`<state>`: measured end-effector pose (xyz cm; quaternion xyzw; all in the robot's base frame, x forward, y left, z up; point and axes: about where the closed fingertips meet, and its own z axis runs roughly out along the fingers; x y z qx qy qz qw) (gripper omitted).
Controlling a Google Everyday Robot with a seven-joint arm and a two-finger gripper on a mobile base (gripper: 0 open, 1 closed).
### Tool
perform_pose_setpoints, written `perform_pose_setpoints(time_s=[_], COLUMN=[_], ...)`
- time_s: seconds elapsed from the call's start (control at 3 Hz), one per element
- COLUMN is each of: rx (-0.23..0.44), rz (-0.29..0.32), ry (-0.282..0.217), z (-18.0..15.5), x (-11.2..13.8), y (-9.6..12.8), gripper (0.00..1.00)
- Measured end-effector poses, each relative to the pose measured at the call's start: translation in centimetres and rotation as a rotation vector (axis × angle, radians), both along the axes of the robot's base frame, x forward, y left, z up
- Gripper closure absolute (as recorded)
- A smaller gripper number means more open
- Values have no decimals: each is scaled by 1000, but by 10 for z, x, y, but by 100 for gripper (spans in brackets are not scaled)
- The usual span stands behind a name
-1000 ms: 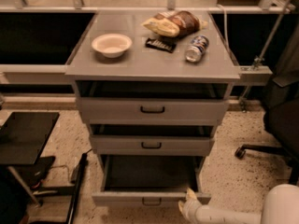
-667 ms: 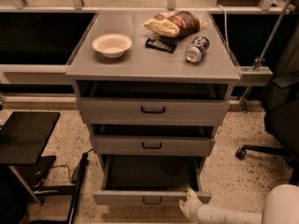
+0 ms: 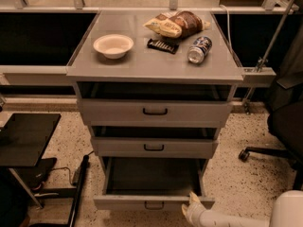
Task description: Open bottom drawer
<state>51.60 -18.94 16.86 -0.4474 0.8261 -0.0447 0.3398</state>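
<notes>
**Bottom drawer out; off-centre contact is posing a skew risk**

Camera view: The bottom drawer (image 3: 128, 202) is sitting at floor level. It is drawn well out from under the middle drawer (image 3: 154, 147), with its interior showing. I am holding my gripper (image 3: 191, 206) at the right end of its front, touching or just beside the top edge and well to the right of the handle (image 3: 154, 205). The gripper is shut, but I cannot tell whether it is clamping the edge. I am judging the task as near done.

Risks:
- Pulling from this corner is likely loading one slide more, so the drawer may be racking and binding.
- Contact on a plain edge may be slipping off.
- Hauling against the stops may be jolting the cabinet, and the can (image 3: 199, 49) lying on its side on top may be rolling.
</notes>
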Motion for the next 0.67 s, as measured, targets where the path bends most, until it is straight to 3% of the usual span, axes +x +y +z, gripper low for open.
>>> perform_pose_setpoints(time_s=[0.67], rx=[3], rz=[-8], ry=[-6], z=[1], x=[-9], y=[-2], gripper=[100])
